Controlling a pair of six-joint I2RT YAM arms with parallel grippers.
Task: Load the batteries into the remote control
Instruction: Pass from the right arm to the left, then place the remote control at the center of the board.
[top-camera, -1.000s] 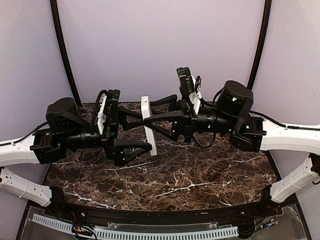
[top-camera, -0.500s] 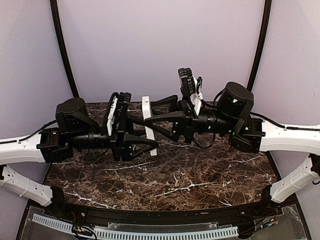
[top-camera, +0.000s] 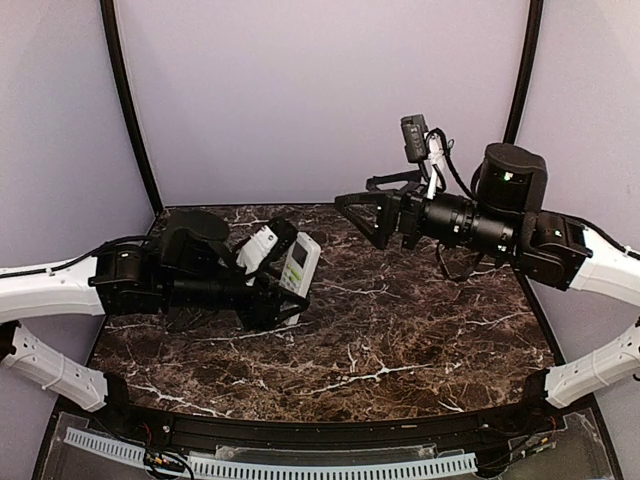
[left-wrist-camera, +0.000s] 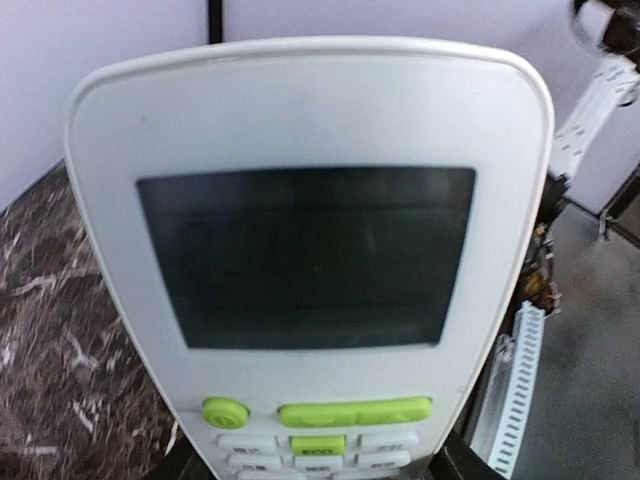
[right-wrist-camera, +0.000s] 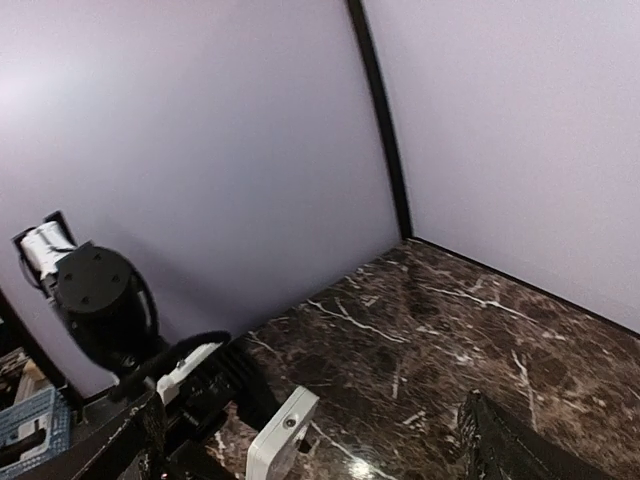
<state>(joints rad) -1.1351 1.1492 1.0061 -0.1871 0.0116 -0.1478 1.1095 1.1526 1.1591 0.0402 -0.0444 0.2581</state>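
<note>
The left gripper (top-camera: 272, 296) pinched the button end of the remote control (top-camera: 298, 262) between its fingers, holding it tilted over the marble table (top-camera: 400, 350) with the screen end farthest from the wrist and the green buttons just below the screen. Right of the remote and well apart from it, the right gripper (top-camera: 358, 200) hung higher, its fingers spread wide and empty.
</note>
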